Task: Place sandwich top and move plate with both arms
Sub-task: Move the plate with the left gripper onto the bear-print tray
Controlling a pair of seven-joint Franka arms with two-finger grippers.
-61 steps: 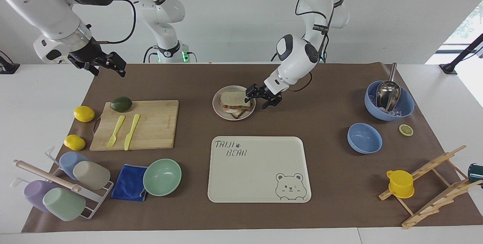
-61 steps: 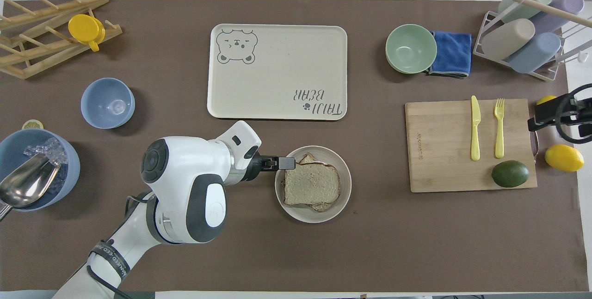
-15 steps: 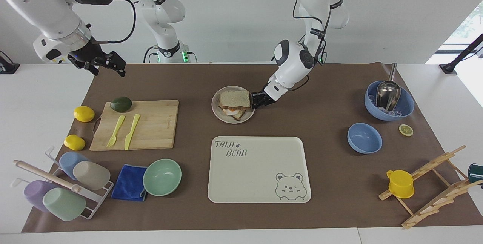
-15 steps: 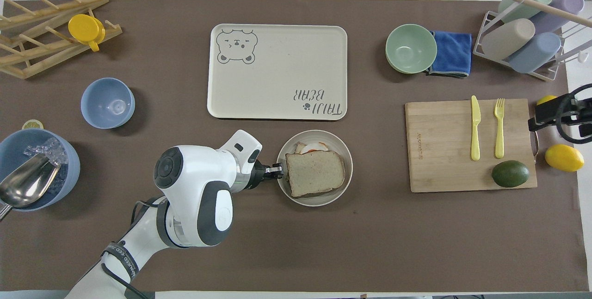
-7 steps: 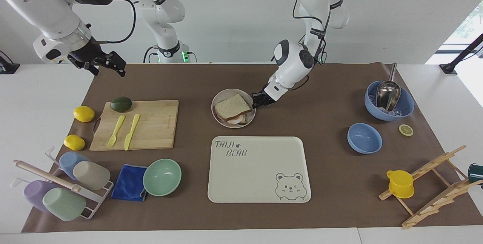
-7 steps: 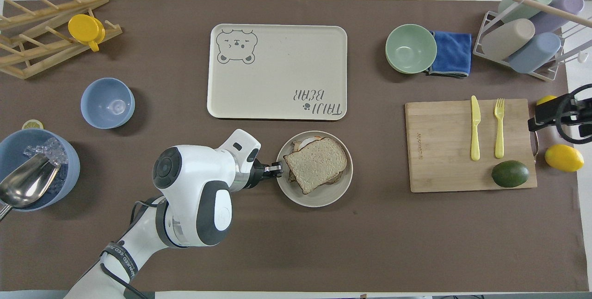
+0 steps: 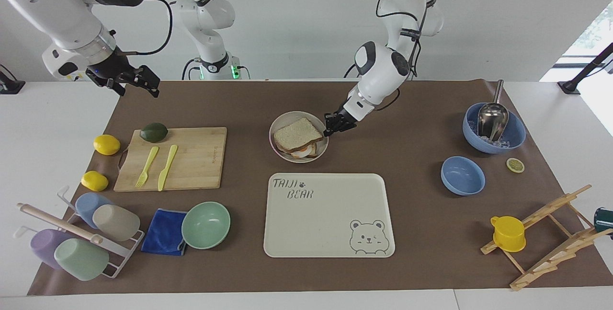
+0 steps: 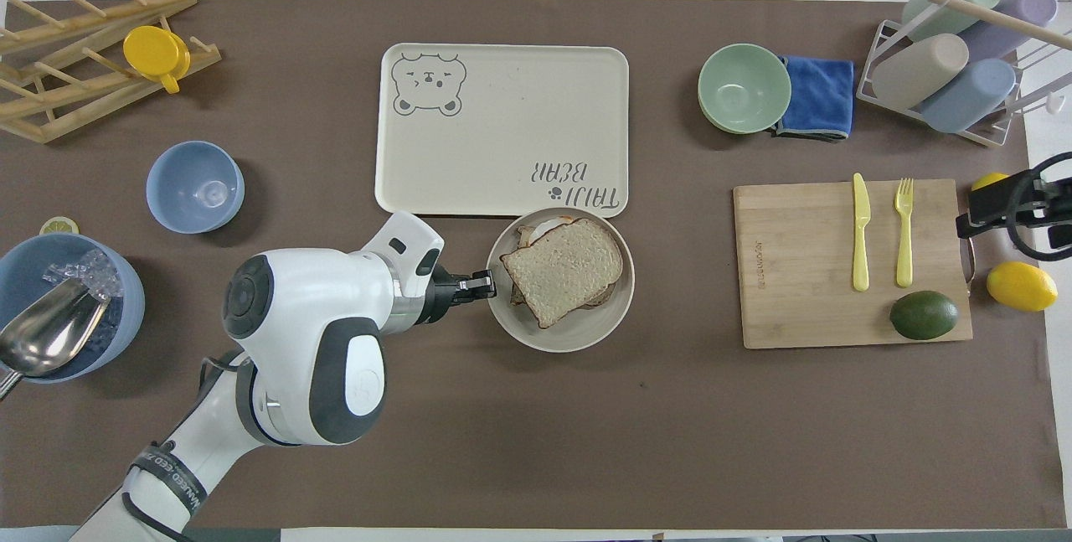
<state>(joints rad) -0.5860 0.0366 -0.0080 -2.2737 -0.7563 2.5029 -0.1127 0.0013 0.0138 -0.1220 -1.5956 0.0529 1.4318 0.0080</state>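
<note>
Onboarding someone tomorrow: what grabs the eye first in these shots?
The left gripper, shut on the rim of the small round cream-beige plate mid-table, pale bread slice stacked on it. Just farther from the robots lies the cream rectangular bear tray. The right gripper waits open near the bamboo cutting board.

Two high cameras face oppositely, sharing the table (image 7: pixel 412 156).

Egg slice (image 8: pixel 536 232) mostly hidden under bread (image 8: pixel 565 267). Left gripper (image 7: pixel 330 128) grips plate (image 7: pixel 280 120) rim. Right gripper (image 8: pixel 1001 205) cut off overhead.
</note>
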